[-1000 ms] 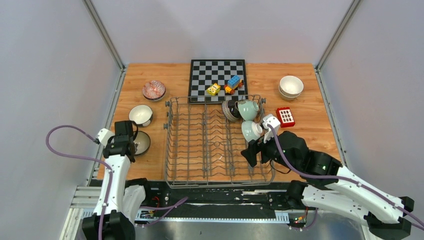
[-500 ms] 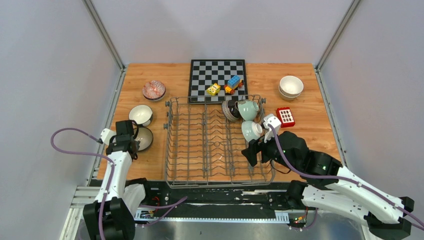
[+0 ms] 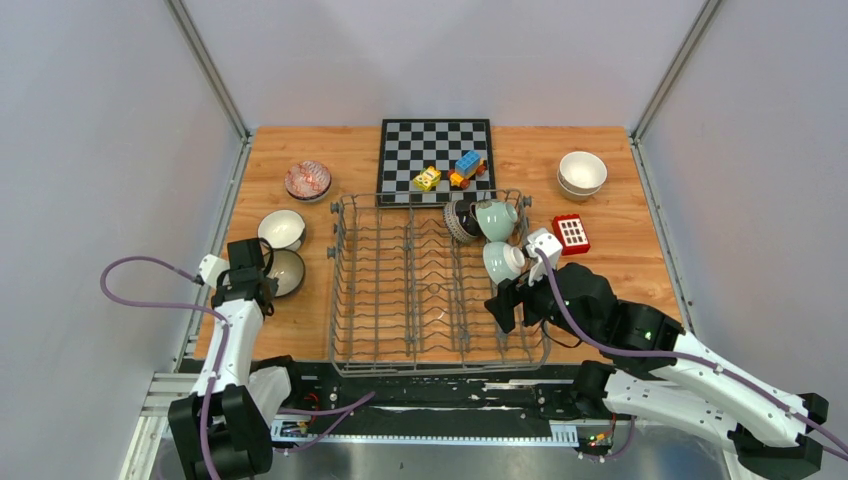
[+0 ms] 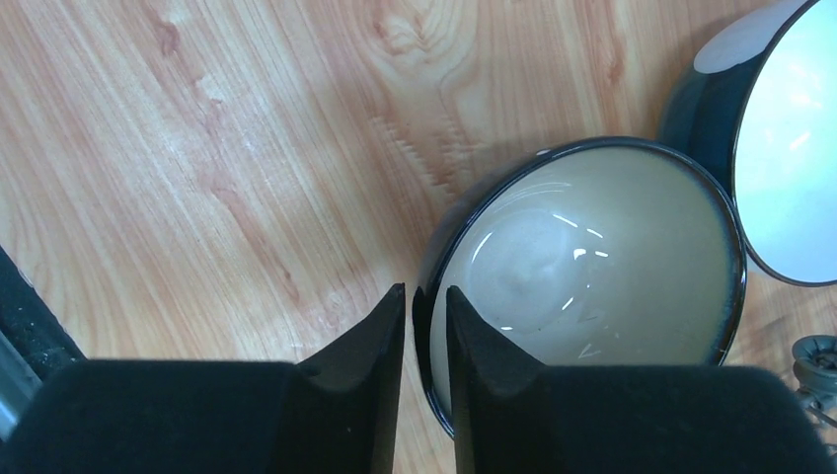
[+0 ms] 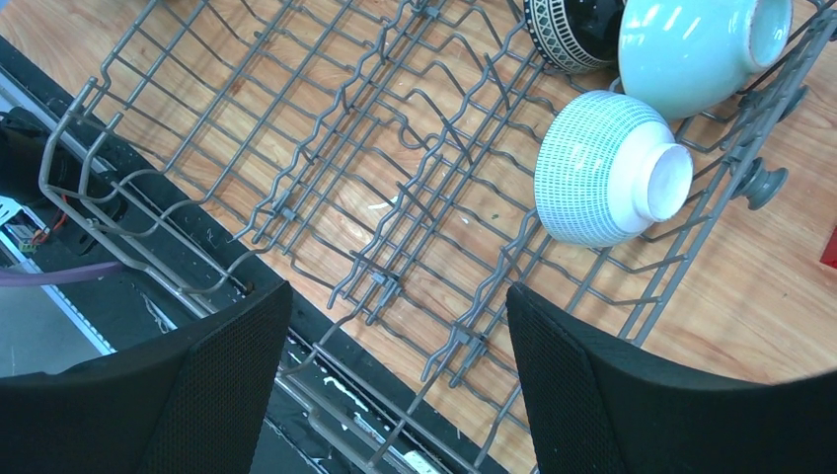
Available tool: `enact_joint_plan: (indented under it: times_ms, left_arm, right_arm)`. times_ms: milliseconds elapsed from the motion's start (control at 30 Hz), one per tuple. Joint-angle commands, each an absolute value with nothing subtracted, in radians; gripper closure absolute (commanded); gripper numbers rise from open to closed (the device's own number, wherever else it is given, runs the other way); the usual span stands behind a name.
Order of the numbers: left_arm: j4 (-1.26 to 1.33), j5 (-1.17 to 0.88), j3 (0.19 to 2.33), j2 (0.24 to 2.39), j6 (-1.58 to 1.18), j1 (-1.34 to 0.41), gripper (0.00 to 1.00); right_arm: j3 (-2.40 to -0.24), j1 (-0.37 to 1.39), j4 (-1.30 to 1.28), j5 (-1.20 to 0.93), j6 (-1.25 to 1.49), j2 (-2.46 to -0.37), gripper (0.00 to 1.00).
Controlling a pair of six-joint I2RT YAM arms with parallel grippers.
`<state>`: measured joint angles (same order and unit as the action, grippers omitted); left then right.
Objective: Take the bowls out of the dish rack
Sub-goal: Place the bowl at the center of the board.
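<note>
A dark teal bowl (image 4: 592, 257) with a cream inside sits upright on the wood, touching a dark-walled white bowl (image 4: 790, 148). My left gripper (image 4: 424, 296) straddles its near rim, jaws narrowly open, with a thin gap on each side of the rim. In the top view this gripper (image 3: 266, 276) is left of the grey wire dish rack (image 3: 336, 300). A dark-patterned bowl (image 5: 568, 35), a pale mint bowl (image 5: 691, 49) and a blue-and-white bowl (image 5: 602, 168) lie in the rack's far right corner. My right gripper (image 5: 397, 291) hangs wide open and empty over the rack's near right part.
A reddish patterned bowl (image 3: 307, 180) stands at the far left and stacked cream bowls (image 3: 582, 172) at the far right. Behind the rack lies a chessboard (image 3: 436, 145) with toy blocks (image 3: 450, 172). A red block (image 3: 571, 233) sits right of the rack.
My left gripper carried the teal bowl a little farther from the near edge, up against the white bowl, and its jaws have loosened off the rim. The right arm has not moved.
</note>
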<state>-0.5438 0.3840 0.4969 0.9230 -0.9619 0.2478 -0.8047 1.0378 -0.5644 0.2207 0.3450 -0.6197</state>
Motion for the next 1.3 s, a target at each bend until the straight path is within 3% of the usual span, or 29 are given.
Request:
enact_joint_plan:
  times_ms: [0,133,600,867,1000,1267]
  left_arm:
    - [-0.524,0.379,0.495,0.923,-0.949,0.259,0.75]
    - [-0.534,0.379,0.488,0.911,-0.941,0.259,0.67]
    - [-0.684,0.362,0.630,0.784,-0.851,0.259,0.23]
    - [-0.769,0.246,0.838,0.709,-0.753,0.222,0.20]
    - [-0.708,0.151,0.920,0.725,-0.672,0.074,0.20]
    - [-0.589,0.242,1.062,0.857,-0.542,-0.512,0.19]
  right_arm:
    - [-0.824,1.028,-0.592,0.248,0.357,-0.623,0.17]
    - [-0.831,1.028,-0.595,0.250,0.357,-0.629,0.17]
    - [-0.865,1.028,-0.616,0.261,0.340,-0.643,0.16]
    - [-0.948,1.028,-0.647,0.295,0.284,-0.699,0.16]
    - [-1.006,1.028,-0.669,0.373,0.263,-0.751,0.16]
    - [-1.074,1.024,-0.666,0.546,0.261,-0.867,0.16]
